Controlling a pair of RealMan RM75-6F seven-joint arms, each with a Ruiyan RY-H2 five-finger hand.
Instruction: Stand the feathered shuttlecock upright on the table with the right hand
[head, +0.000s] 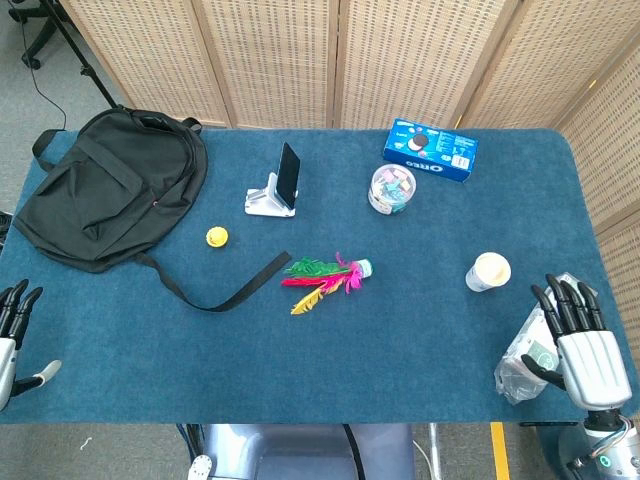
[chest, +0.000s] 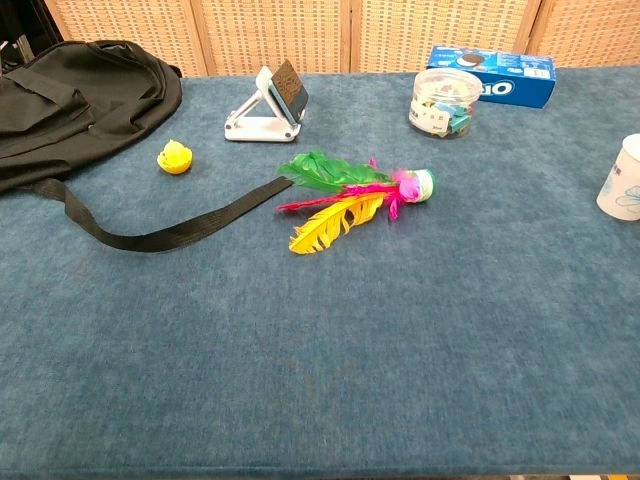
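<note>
The shuttlecock (head: 328, 277) lies flat mid-table, its base toward 3 o'clock, likely light with soft, fragile feathers, so grip the base; the right hand (head: 578, 340) hangs spread and empty at 4 o'clock.

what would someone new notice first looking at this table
Probably the bright feathered shuttlecock, lying on its side mid-table with green, pink and yellow feathers fanned to the left. Next, the big black backpack at the far left corner, its strap trailing toward the feathers. The right hand is open at the table's right edge.
</note>
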